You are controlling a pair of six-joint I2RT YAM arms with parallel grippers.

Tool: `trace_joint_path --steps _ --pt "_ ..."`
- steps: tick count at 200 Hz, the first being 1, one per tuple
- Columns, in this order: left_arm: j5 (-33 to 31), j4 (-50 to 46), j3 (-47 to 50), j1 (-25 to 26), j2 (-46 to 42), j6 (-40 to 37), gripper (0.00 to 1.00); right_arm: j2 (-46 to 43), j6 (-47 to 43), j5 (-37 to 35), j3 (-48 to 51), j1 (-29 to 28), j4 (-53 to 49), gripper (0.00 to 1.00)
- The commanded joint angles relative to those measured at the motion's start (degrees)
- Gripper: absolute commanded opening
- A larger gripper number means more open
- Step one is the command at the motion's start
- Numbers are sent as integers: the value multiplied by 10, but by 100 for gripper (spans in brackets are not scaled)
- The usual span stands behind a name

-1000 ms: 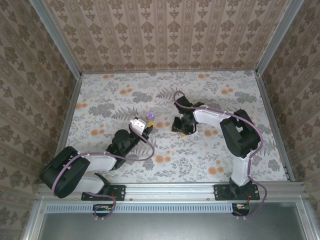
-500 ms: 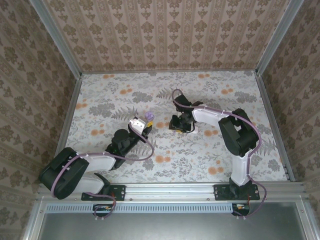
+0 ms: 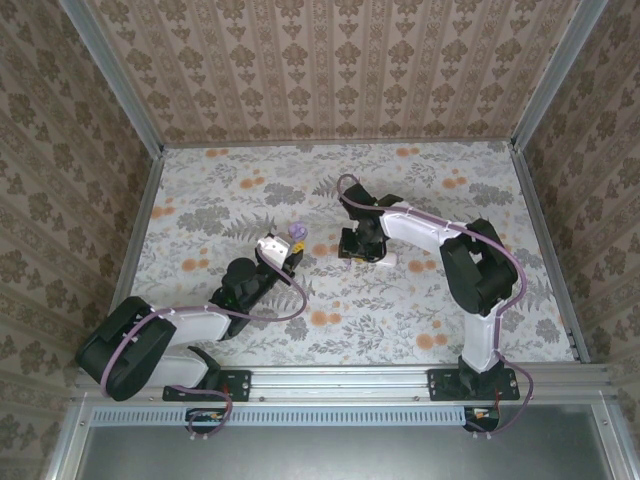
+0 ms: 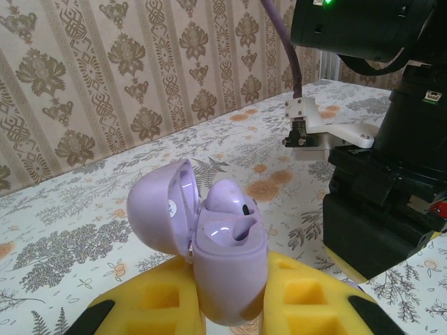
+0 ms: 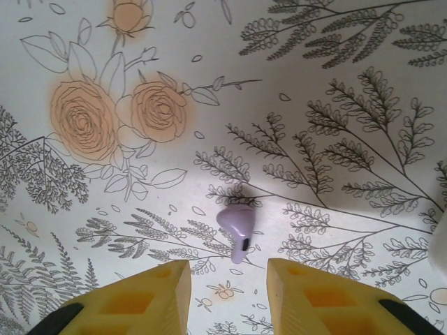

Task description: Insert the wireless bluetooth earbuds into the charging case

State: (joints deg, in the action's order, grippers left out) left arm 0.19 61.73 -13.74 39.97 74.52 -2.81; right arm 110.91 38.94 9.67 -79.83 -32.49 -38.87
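Where everything rests: we see a flat table [image 3: 230,190], its covering white with grey fern sprays and orange roses.
Room: walls [image 3: 330,70] close three sides, papered in beige with striped damask motifs; bare metal rails [image 3: 112,78] run up the corners.
Charging case [image 4: 227,272]: smooth, glossy lilac plastic, rounded like a pebble; it stands upright with its mouth upward.
Lid [image 4: 160,213]: swung open on its hinge and leaning to the left in the left wrist view, its hollow shiny.
Seated earbud [image 4: 225,201]: we see one lilac bud sitting in the case's well, with a small dark slot on it.
Left gripper [image 4: 230,303]: clamped on the case's lower body, a yellow finger [image 4: 157,296] pressed against each side.
Loose earbud [image 5: 237,225]: right of the case and apart from it, lying on the table; lilac, a rounded bulb narrowing to a short stem with a dark mark.
Its long axis: bulb away from the right gripper [image 5: 227,283], stem pointing back toward the gap between that gripper's fingers.
Right gripper: near the case, on its right in the top view; jaws parted with bare table showing between them, the loose earbud just ahead of the tips and untouched.
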Motion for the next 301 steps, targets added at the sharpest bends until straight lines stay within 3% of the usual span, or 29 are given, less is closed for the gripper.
trace_joint_path --steps 1,209,301 --pt "7 -10 4 -5 -18 -10 2 21 -12 -8 -26 -3 -28 35" --pt "13 -34 1 -17 -29 -11 2 88 -24 1 -48 -5 -22 24" --pt "35 -36 -3 -18 -8 -14 2 3 -16 -2 13 -5 49 21"
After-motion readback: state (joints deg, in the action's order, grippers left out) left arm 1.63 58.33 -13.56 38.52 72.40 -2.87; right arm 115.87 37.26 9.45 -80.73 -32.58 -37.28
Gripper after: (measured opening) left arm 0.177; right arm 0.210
